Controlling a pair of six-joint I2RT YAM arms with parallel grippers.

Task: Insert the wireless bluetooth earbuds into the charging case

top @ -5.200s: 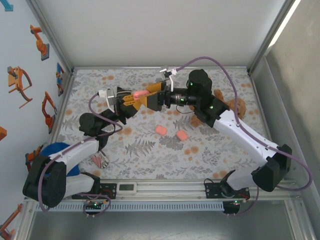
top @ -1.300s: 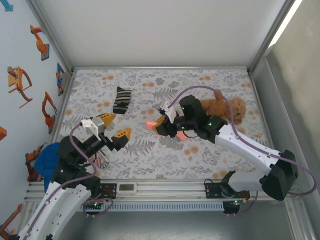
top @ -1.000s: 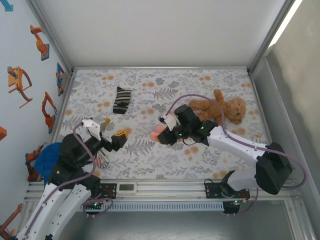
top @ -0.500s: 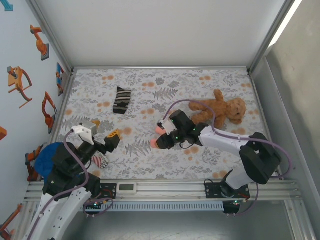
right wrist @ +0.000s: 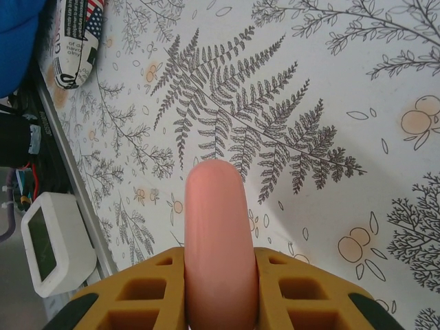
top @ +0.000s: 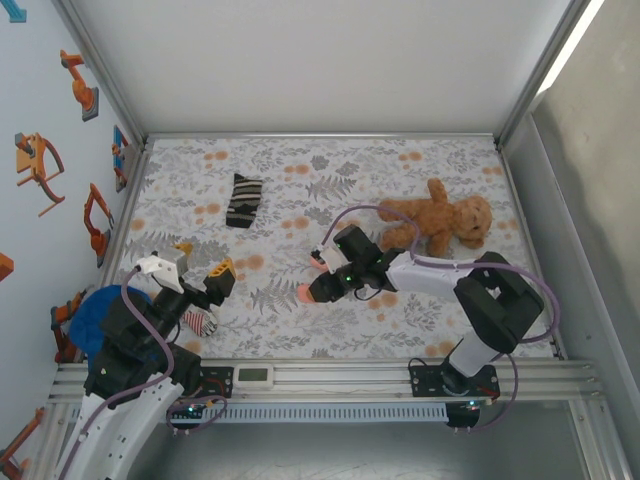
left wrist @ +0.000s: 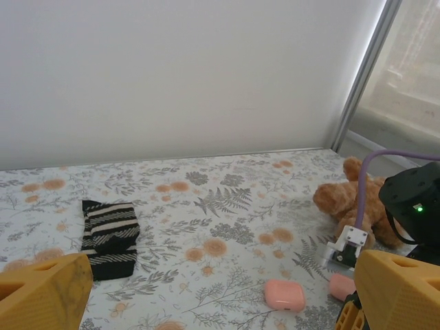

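Note:
My right gripper [top: 308, 290] is shut on a salmon-pink charging case [top: 303, 293], held on edge just above the floral cloth near the table's middle. In the right wrist view the closed case [right wrist: 214, 206] sticks out from between the orange fingers [right wrist: 144, 295]. My left gripper [top: 205, 258] hangs open and empty over the near left; the left wrist view shows its fingers [left wrist: 41, 295] far apart. That view also shows a pink case [left wrist: 284, 294] lying flat and another pink case [left wrist: 342, 287] under the right wrist's white mount. The earbuds are out of view.
A striped sock [top: 243, 200] lies at the back left and a teddy bear [top: 440, 220] at the right. A blue cloth [top: 95, 315] and a printed pouch [top: 200, 322] sit by the left arm. A small white timer [top: 255, 376] rests on the front rail.
The left gripper held a case at the back, with the right gripper open around it. The left arm has since let go and drawn back to the near left. The right gripper has carried the case nearer and lower.

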